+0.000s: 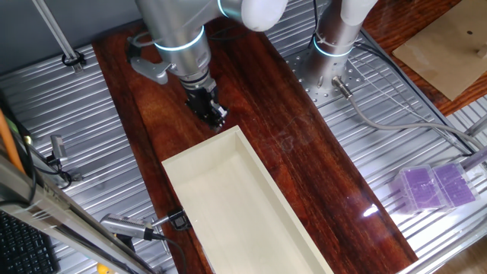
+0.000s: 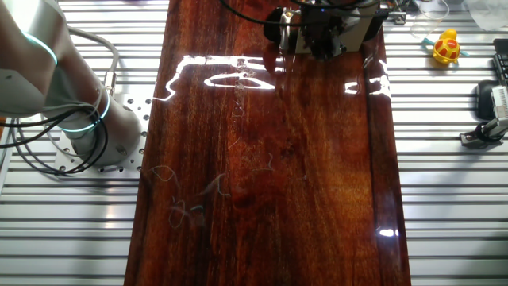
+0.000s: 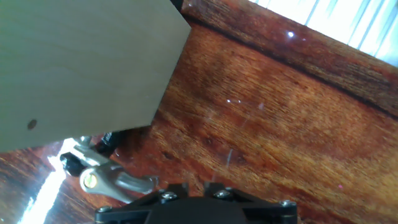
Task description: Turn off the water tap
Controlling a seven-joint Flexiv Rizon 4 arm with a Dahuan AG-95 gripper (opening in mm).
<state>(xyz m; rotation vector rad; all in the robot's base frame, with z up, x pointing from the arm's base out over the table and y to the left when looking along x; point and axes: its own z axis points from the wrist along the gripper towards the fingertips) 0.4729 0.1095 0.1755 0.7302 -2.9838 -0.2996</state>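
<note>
The gripper [image 1: 215, 116] hangs at upper centre of one fixed view, its black fingers pointing down at the far end of the cream tray [image 1: 251, 221]; whether the jaws are wide or narrow cannot be told. In the hand view the gripper's black base fills the bottom edge, and just left of it lies the tap [image 3: 109, 180], a small chrome lever at lower left, beside the tray's pale wall [image 3: 81, 68] that fills the upper left. A black clamp part [image 3: 71, 163] sits next to the tap. The wooden board [image 1: 304, 152] runs diagonally under everything. In the other fixed view the gripper [image 2: 321, 36] shows at top centre. A purple box [image 1: 435, 186] lies at right.
</note>
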